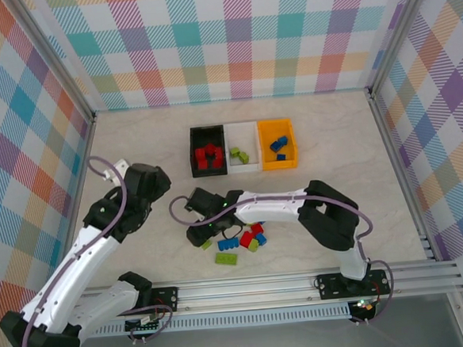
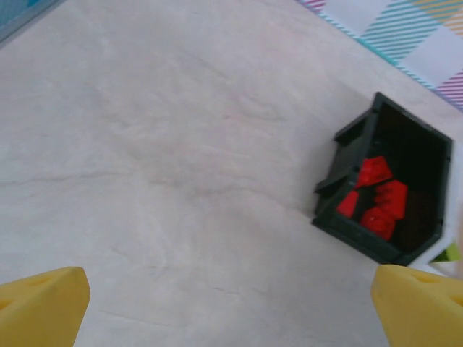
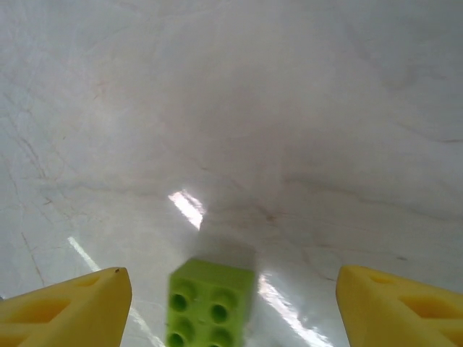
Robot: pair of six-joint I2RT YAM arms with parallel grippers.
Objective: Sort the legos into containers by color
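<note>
A pale marbled table (image 1: 134, 140) sits inside walls of pastel plaid. At its far middle stand three joined bins. The black bin (image 1: 193, 152) holds red bricks, the white bin (image 1: 242, 126) holds green ones and the orange bin (image 1: 276, 123) holds blue ones. A loose pile of bricks (image 1: 244, 240) lies near the front.

The right gripper (image 3: 233, 289) hangs low just left of that pile. Its yellow fingers (image 3: 72, 303) are spread wide on either side of a small green brick (image 3: 210, 303) and do not touch it. The left gripper (image 2: 228, 296) hovers over bare table beside the black bin, its fingers also wide apart and holding nothing.

The brick looks light, stiff and glossy, so it is probably slippery. Its flat opposite side walls seem the best hold, pinched squarely below the studs.
</note>
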